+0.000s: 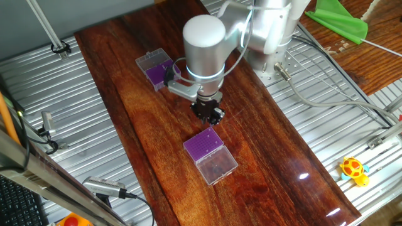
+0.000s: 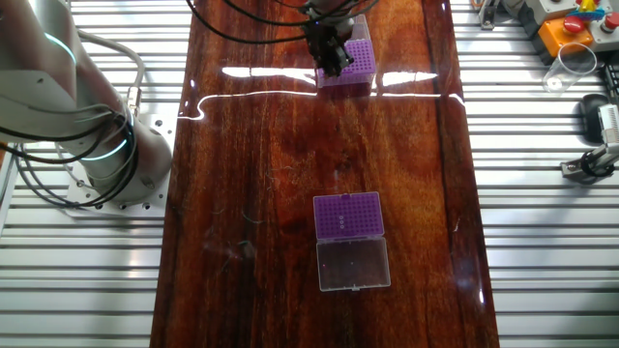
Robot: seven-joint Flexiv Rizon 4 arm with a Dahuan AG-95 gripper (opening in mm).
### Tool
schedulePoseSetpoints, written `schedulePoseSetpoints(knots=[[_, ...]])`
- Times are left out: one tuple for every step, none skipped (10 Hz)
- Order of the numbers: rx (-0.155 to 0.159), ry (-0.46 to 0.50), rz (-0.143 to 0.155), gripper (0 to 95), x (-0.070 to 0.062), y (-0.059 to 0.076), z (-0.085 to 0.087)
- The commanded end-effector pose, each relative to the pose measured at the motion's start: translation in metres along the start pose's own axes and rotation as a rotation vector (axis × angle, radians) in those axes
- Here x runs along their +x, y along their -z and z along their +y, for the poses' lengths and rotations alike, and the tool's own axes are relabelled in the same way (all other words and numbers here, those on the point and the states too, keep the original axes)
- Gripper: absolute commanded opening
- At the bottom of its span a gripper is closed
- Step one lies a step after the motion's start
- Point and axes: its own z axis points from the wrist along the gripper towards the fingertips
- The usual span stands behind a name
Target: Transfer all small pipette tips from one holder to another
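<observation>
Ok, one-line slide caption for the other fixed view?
End effector poised over far purple tip box; near box lies open on wooden table.

Glossy dark wooden tabletop (image 2: pixel 251 174), ribbed metal surround (image 2: pixel 542 242)

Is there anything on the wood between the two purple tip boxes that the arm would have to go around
Nothing visible. The dark wooden tabletop shows only bare surface between the far purple pipette tip holder, where the black gripper hangs, and the near purple holder with its clear lid open. The tips themselves are too small to make out.
</observation>
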Motion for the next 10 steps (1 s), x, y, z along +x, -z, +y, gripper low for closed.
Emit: schedulePoseSetpoints(knots=[[0.005,0.002,-0.002,19.0,-0.002,-0.0054,0.0004],[0.007,0.001,-0.001,19.0,-0.0025,-0.0062,0.0008],[0.011,0.0,0.001,19.0,-0.0029,-0.0069,0.0015],[0.012,-0.001,0.001,19.0,-0.0031,-0.0073,0.0019],[0.013,-0.001,0.002,19.0,-0.0031,-0.0075,0.0023],[0.015,-0.003,0.002,19.0,-0.0033,-0.008,0.003],[0.016,-0.006,0.003,19.0,-0.0037,-0.0088,0.0044],[0.019,-0.008,0.005,19.0,-0.0041,-0.0096,0.0056],[0.02,-0.008,0.005,19.0,-0.0043,-0.0098,0.0058],[0.021,-0.007,0.005,19.0,-0.0043,-0.0099,0.0059]])
